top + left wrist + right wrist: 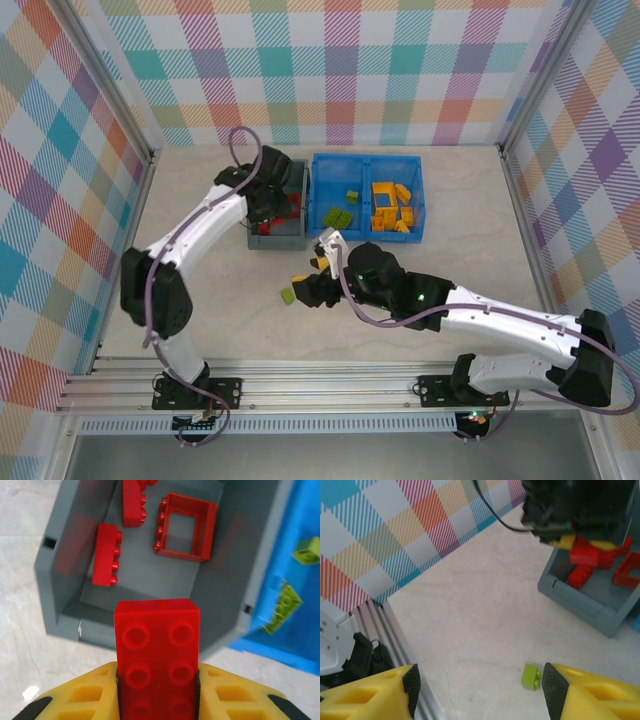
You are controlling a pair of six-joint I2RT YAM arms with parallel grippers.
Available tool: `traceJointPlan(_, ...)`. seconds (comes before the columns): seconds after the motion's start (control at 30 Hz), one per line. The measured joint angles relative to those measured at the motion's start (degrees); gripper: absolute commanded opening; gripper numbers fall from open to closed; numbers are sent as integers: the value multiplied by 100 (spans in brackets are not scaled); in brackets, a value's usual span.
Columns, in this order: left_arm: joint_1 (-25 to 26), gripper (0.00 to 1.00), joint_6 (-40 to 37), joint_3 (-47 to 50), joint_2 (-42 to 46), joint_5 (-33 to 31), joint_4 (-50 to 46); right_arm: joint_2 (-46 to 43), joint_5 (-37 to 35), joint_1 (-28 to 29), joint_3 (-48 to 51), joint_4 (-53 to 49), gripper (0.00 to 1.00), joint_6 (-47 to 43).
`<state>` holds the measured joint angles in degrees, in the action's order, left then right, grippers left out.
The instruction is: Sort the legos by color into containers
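We see our left gripper (157, 682) pinch a red brick (157, 640), grey bin (65, 550) below it; our right gripper (480, 686) is wide, green brick (531, 676) below.

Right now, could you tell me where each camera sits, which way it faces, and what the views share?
Top external: above and behind the bases, looking down on the table; both arms show.
Left wrist: over the grey bin, looking down; left gripper clamps a red brick.
Right wrist: well above the table, facing left toward the checkered wall; open right gripper frames a lime green brick.
Shared: all three show the grey bin.
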<state>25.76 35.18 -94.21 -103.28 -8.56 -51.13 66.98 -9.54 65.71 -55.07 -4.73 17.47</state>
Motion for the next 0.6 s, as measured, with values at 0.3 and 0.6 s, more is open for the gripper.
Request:
traceJointPlan(0.3,-308,24,-592,-804,-1572,48,-26,48,-35,0,0,81,68,94)
traceJointPlan(0.6,-319,50,-739,-890,-1952,-39,-155,87,-103,0,87,37,70,260)
